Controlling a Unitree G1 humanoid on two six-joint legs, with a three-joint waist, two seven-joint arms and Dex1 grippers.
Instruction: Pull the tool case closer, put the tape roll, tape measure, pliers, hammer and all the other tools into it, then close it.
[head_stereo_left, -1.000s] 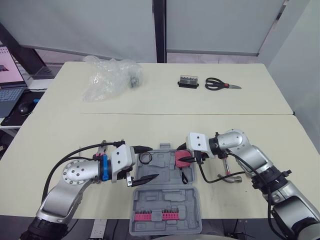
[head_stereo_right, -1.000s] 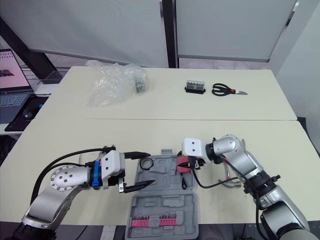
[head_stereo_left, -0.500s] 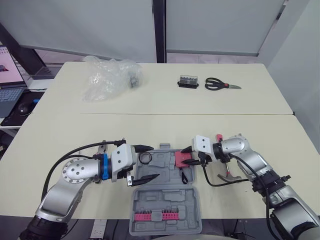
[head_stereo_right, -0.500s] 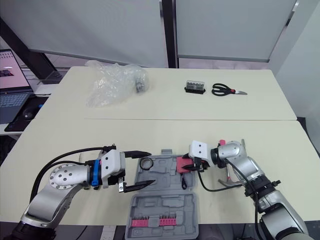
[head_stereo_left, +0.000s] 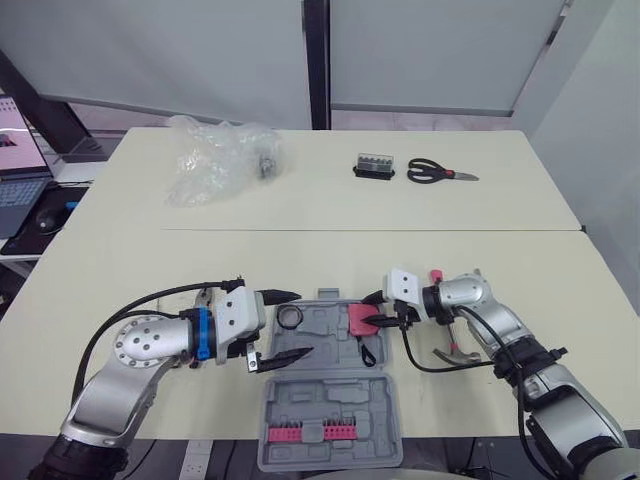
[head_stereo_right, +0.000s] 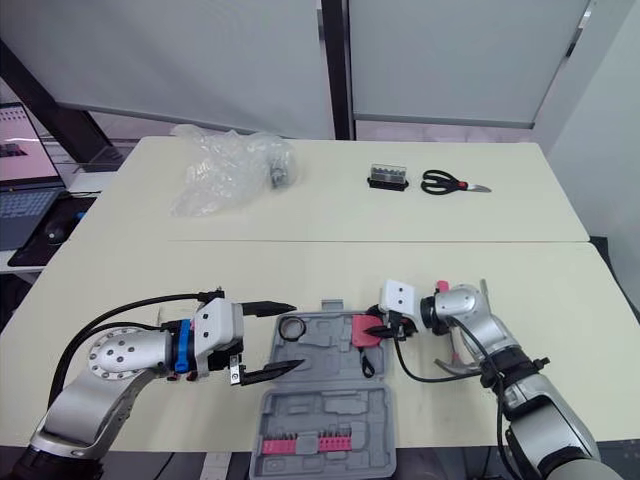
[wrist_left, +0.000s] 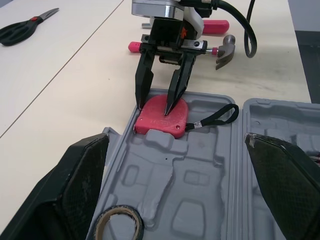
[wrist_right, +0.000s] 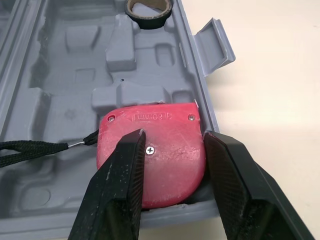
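Observation:
The grey tool case (head_stereo_left: 325, 345) lies open at the table's front edge, its lid (head_stereo_left: 335, 405) nearest me. A black tape roll (head_stereo_left: 291, 317) rests in the tray's left corner. At the tray's right end lies the red tape measure (wrist_right: 160, 145), its black strap trailing inward. My right gripper (head_stereo_left: 372, 310) stands part shut over the tape measure, one finger on its top and the other at its outer edge. My left gripper (head_stereo_left: 303, 323) is wide open at the case's left side, its fingers either side of the tape roll without touching it. The hammer (head_stereo_left: 458, 352) lies right of the case, behind my right wrist.
A row of red and grey bits (head_stereo_left: 310, 432) sits in the case's lid. On the far table are a crumpled plastic bag (head_stereo_left: 215, 160), a small black bit box (head_stereo_left: 375, 165) and black scissors (head_stereo_left: 438, 172). A laptop (head_stereo_right: 20, 165) stands off the left edge.
My right forearm has dropped lower and its wrist has drawn slightly right, fingers still over the tape measure. The left arm and the tools in the case have not moved.

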